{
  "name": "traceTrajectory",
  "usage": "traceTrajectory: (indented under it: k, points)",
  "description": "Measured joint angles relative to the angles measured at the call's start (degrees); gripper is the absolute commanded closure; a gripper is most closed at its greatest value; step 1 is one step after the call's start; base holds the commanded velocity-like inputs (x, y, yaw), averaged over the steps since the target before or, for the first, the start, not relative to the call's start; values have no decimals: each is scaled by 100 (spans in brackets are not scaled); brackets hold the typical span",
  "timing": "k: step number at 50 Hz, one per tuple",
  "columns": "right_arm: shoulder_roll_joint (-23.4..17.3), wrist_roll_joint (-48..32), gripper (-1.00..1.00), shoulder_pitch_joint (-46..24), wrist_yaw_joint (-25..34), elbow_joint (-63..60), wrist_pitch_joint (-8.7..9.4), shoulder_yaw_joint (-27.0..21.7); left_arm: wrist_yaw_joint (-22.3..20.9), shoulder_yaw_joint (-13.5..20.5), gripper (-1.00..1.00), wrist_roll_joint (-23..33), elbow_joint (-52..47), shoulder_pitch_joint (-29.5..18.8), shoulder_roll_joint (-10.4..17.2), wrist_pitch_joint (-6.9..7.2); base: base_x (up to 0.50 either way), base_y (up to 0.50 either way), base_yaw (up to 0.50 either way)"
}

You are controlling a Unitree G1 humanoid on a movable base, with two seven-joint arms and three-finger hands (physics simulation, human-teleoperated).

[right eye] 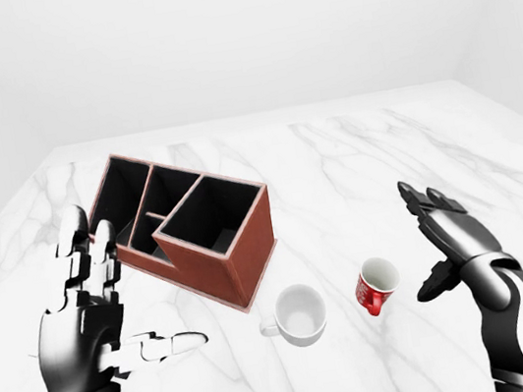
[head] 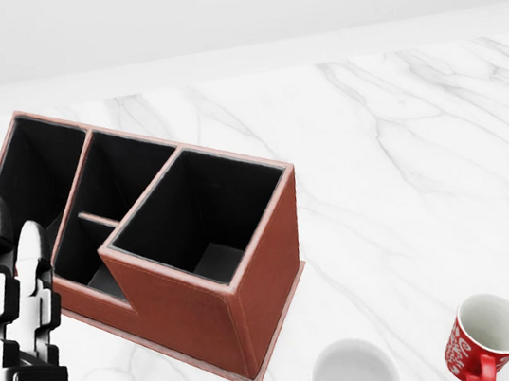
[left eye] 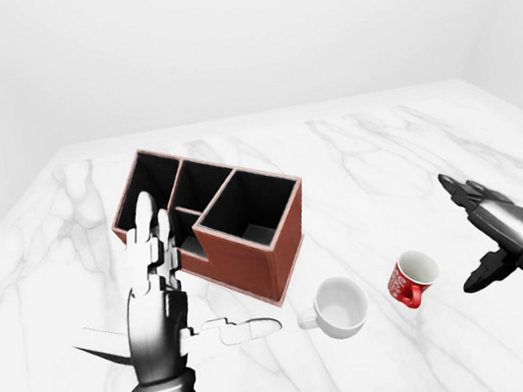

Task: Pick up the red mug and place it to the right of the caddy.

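- The red mug (right eye: 376, 286) stands upright on the marble table (right eye: 336, 164), near the robot, to the right of the white mug (right eye: 298, 313) and well to the right of the caddy (right eye: 203, 233); its handle faces the near edge.
- The right hand (right eye: 444, 237) hovers just right of the red mug with fingers spread and empty, not touching it.
- The left hand (left eye: 163, 296) is raised beside the caddy's left end, fingers spread with the thumb out, holding nothing.
- Risk: the white mug sits close on the left, so a sideways closing sweep could push the red mug into it or tip it.
- Risk: a grip high on the rim may slip, judging by the smooth, slightly tapered wall.
- Risk: setting it down beyond the white mug leaves it too far from the caddy.
- White lettering shows on the red mug's side, but it is too small to read; the caddy and the white mug carry no visible marking.
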Motion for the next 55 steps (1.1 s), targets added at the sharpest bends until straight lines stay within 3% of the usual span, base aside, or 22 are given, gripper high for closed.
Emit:
traceTrajectory:
  k: [43, 55]
  points:
    - [186, -1483, -100, -494, -266, 365, 0, 933, -10, 57, -100, 5, 160, -49, -22, 0, 0, 0, 0]
    - [394, -1618, -100, -173, -401, 241, 0, 1093, -17, 55, -100, 17, 177, -51, -27, 0, 0, 0, 0]
